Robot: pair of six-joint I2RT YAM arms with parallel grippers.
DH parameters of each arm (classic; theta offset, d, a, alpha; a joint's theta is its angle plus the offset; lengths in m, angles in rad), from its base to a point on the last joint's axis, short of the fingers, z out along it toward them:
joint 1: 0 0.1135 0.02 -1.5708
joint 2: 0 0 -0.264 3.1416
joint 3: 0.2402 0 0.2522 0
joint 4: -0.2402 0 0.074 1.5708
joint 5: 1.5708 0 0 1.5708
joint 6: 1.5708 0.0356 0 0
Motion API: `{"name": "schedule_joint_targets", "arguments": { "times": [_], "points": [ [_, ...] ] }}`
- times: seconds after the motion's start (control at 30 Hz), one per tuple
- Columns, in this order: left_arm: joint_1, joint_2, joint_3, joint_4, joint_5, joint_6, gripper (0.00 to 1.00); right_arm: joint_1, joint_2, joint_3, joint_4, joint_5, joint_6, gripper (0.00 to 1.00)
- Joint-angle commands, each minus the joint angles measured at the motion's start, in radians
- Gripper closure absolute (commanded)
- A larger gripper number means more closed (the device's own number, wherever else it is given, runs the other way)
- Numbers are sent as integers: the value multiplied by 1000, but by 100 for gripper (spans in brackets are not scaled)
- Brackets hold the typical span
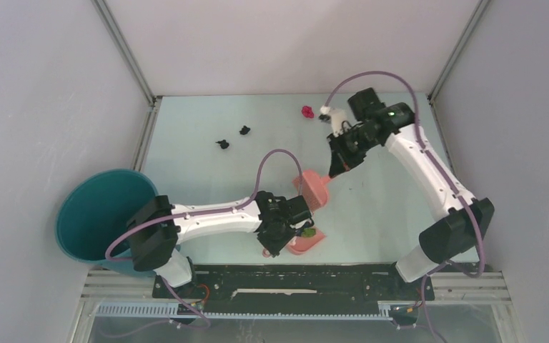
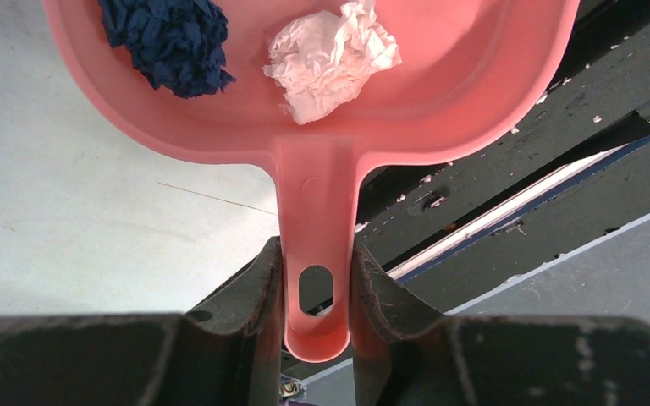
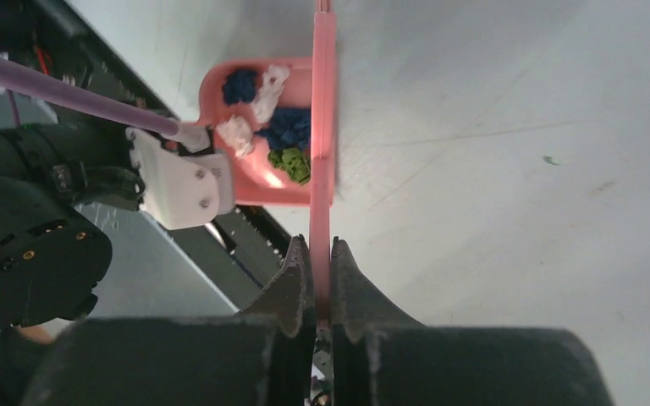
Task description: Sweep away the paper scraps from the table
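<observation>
My left gripper [image 1: 277,239] is shut on the handle of the salmon-pink dustpan [image 1: 306,243], near the table's front edge. In the left wrist view the fingers [image 2: 264,279] clamp the dustpan [image 2: 317,186], which holds a dark blue wad [image 2: 169,38] and a white wad [image 2: 330,55]. My right gripper [image 1: 339,163] is shut on the pink brush [image 1: 313,187], whose head is just behind the dustpan. The right wrist view shows the brush [image 3: 322,127] edge-on over the dustpan [image 3: 250,182], with blue, white and green [image 3: 290,162] scraps in it. A magenta scrap [image 1: 307,111] and two black scraps [image 1: 244,130] [image 1: 222,143] lie on the table [image 1: 200,179].
A round teal bucket [image 1: 100,214] stands off the table's left front corner, beside the left arm's base. Grey walls and metal rails close in the table at the back and sides. A black base rail [image 1: 293,275] runs along the front edge.
</observation>
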Motion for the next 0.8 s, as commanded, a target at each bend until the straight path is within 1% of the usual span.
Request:
{"name": "schedule_joint_targets", "arguments": {
  "times": [0.0,0.13,0.2,0.27,0.3,0.33,0.37,0.47,0.57,0.77],
  "points": [
    [-13,-35,-12,50,-32,-8,100,-114,-96,43,63,-9,43,100],
    [-17,-105,-74,152,-68,-28,100,-221,-143,22,108,-55,55,100],
    [-23,-133,-103,213,-89,-53,100,-275,-175,-12,149,-48,71,100],
    [-46,-152,-94,209,-135,-85,100,-333,-219,-66,208,-43,89,100],
    [-61,-171,-105,234,-161,-83,100,-364,-241,-100,242,-45,98,100],
    [-65,-191,-145,317,-202,-87,100,-390,-263,-143,273,-48,105,100],
    [-61,-202,-169,355,-233,-110,100,-407,-279,-183,296,-48,107,100],
    [-62,-183,-104,308,-249,-128,100,-430,-306,-276,323,-22,106,100],
    [-62,-180,-43,243,-298,-147,100,-476,-331,-366,339,-61,112,100],
    [-59,-209,77,66,-394,-247,100,-484,-381,-498,389,-108,117,100]
  ]
}}
